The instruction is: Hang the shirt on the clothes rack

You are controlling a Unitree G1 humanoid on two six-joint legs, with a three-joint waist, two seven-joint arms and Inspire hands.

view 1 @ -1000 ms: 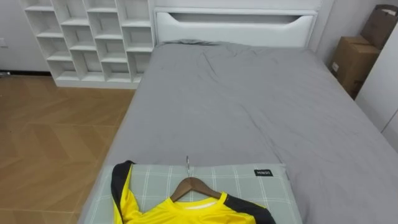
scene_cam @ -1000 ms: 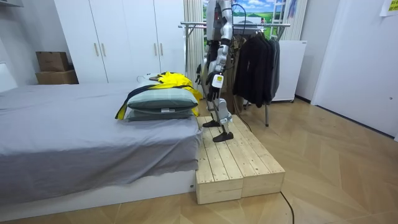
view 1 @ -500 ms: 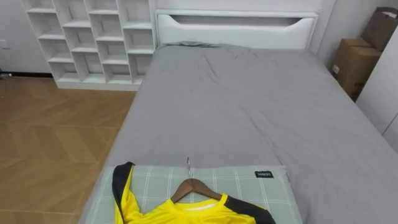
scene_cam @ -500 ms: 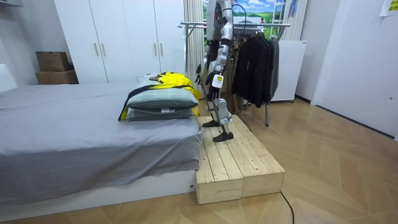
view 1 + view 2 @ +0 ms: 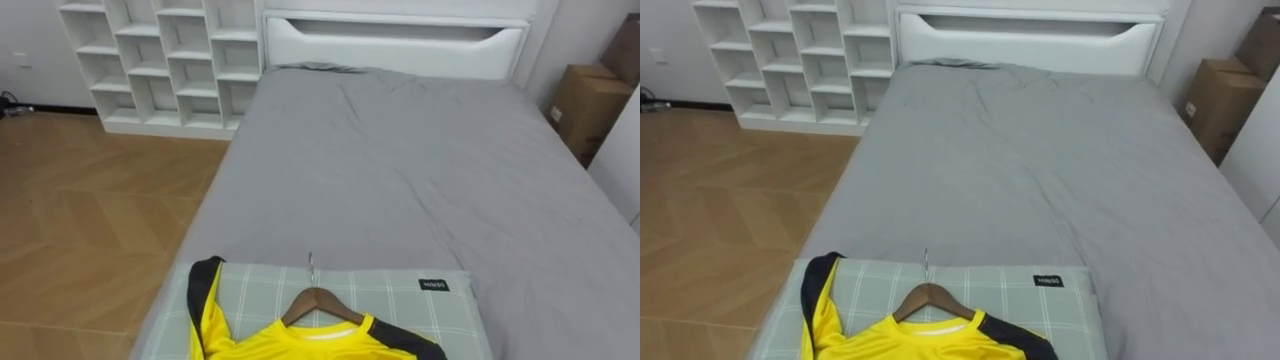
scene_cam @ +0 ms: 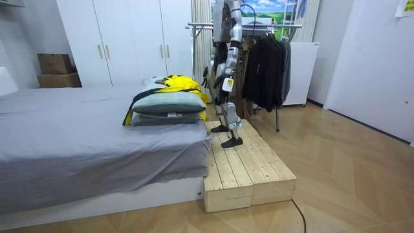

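Shelving (image 5: pixel 170 60) stood at eleven o'clock; yellow shirt (image 5: pixel 300 345) on its wooden hanger (image 5: pixel 317 298) lay on the checked pillow (image 5: pixel 400 300) at your six, cardboard box (image 5: pixel 590 105) at two. Left hand (image 6: pixel 225 89) and right hand (image 6: pixel 207 77) hung down, grip impossible to tell.

Home bedroom. Grey-sheeted bed (image 5: pixel 400 170) fills the eye views, white headboard (image 5: pixel 395 40) at 12 o'clock, white cubby shelf (image 5: pixel 165 60) at 11, cardboard boxes (image 5: pixel 590 105) at 2, wood floor (image 5: pixel 90 220) at 9. Room view: white wardrobe (image 6: pixel 123 42) at 11, clothes rack (image 6: pixel 265 58) with dark garments at 1.
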